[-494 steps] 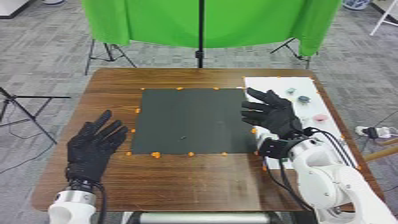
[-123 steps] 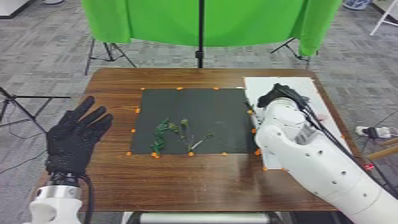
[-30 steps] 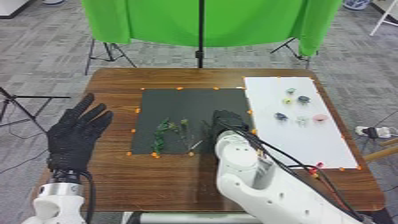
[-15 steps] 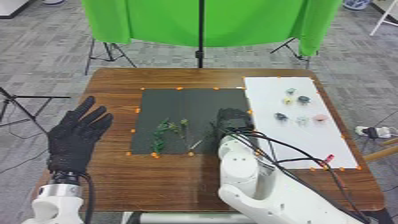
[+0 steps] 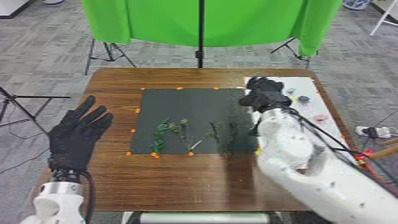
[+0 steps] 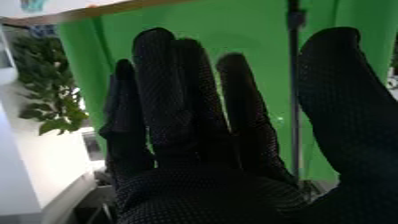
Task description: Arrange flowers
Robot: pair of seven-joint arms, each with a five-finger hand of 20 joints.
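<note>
Away from the dark, flat square mat (image 5: 191,100) since the last frame, the smooth white right arm (image 5: 298,145) has carried its black, textured-fabric right hand (image 6: 178,135) to the mat's far right corner, over the white rectangular sheet (image 5: 298,81). That hand is released, fingers extended, grasping nothing. A low pass could brush the small, rounded pink flower head (image 5: 321,118) right of the mat, and it might roll. On the mat's near half, the curly green leafy stem (image 5: 160,135) and thin, wiry dark stem (image 5: 213,131) could snag glove fabric.
</note>
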